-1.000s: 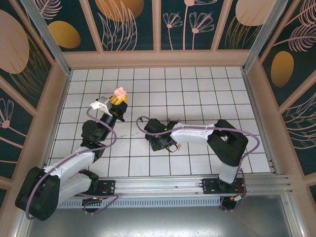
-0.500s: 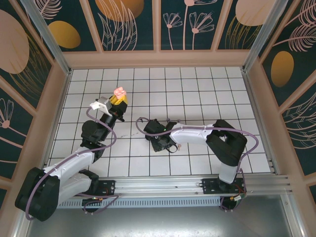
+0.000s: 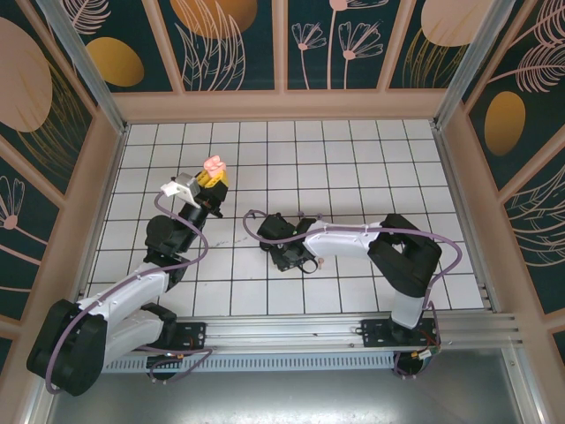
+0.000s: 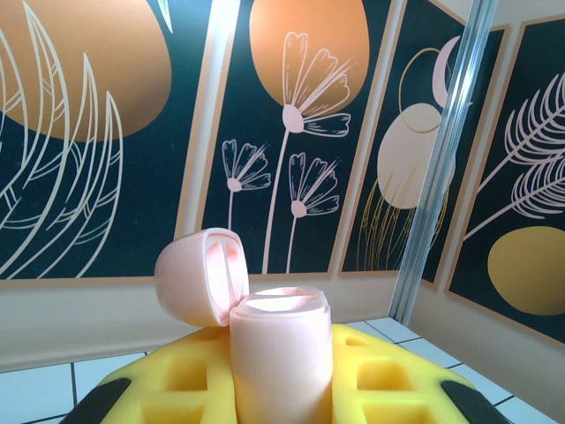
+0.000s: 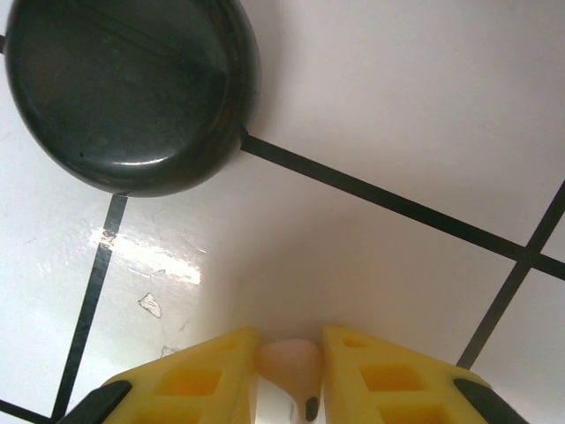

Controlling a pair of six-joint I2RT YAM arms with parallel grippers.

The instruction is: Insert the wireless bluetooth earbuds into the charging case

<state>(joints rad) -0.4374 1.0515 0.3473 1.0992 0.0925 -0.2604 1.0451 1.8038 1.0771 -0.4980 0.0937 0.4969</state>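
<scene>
L pincer (image 4: 282, 375) is gripping the charging case (image 4: 281, 340) btwn its yellow pads, clamped tight on the body. Case is pale pink, rounded, glossy, standing upright w/ its lid (image 4: 201, 276) flipped open and hanging off the left side on the hinge; inside of the lid is showing a moulded recess. In the top view the case is being held up off the worktop (image 3: 371, 168), left of centre, toward the back.

R pincer (image 5: 291, 346) is sitting low over the white gridded tiles, jaws pressing in on a pink earbud (image 5: 290, 369) from both sides. Earbud is tiny, pale pink, smooth, narrowing toward a stem w/ a small dark spot near its end; lower part is running out of frame, so full shape can't be made out. A black case (image 5: 132, 88), round, shut, glossy, is lying flat on the tiles near, apart from the pincer.
</scene>
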